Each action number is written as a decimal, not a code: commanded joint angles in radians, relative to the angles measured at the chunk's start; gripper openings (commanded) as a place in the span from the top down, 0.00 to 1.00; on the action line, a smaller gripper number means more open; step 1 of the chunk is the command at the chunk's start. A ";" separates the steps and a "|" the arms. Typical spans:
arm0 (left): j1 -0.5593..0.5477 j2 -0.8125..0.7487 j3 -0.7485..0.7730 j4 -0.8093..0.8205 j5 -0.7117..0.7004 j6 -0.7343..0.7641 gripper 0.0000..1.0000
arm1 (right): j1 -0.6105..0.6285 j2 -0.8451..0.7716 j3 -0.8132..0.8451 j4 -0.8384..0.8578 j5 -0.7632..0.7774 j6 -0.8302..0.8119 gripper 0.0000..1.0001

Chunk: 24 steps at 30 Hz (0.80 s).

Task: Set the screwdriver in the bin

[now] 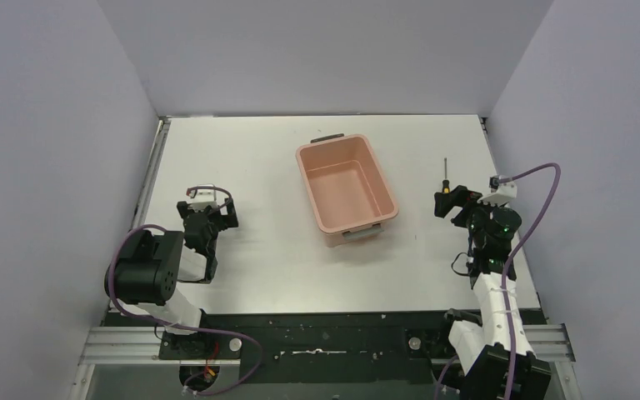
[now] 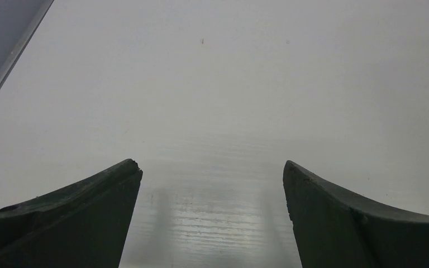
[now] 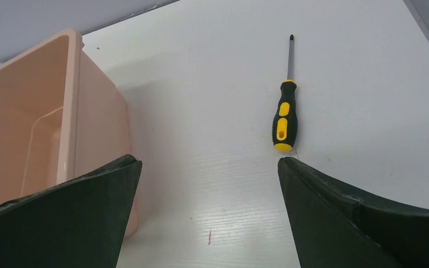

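Note:
The screwdriver (image 1: 445,177) lies on the white table at the right, shaft pointing away; the right wrist view shows its black and yellow handle (image 3: 284,117) just beyond my right fingertip (image 3: 313,184). The salmon-pink bin (image 1: 346,187) stands empty at the table's middle and shows at the left of the right wrist view (image 3: 33,123). My right gripper (image 1: 454,204) is open and empty, just near of the screwdriver's handle (image 3: 209,164). My left gripper (image 1: 207,218) is open and empty over bare table at the left (image 2: 212,167).
Grey walls close in the table on the left, back and right. A metal rail (image 1: 154,167) runs along the table's left edge. A small red mark (image 3: 209,237) is on the table between my right fingers.

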 commanded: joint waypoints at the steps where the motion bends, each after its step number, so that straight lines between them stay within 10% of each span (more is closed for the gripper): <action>1: 0.002 -0.010 0.006 0.047 0.013 0.008 0.03 | -0.005 -0.033 0.032 0.039 0.001 -0.007 0.00; 12: 0.002 -0.010 0.006 0.048 0.013 0.008 0.03 | -0.005 0.058 0.227 -0.204 0.153 -0.030 0.00; 24: 0.002 -0.010 0.006 0.046 0.012 0.008 0.03 | 0.087 0.600 0.660 -0.592 0.379 -0.135 0.00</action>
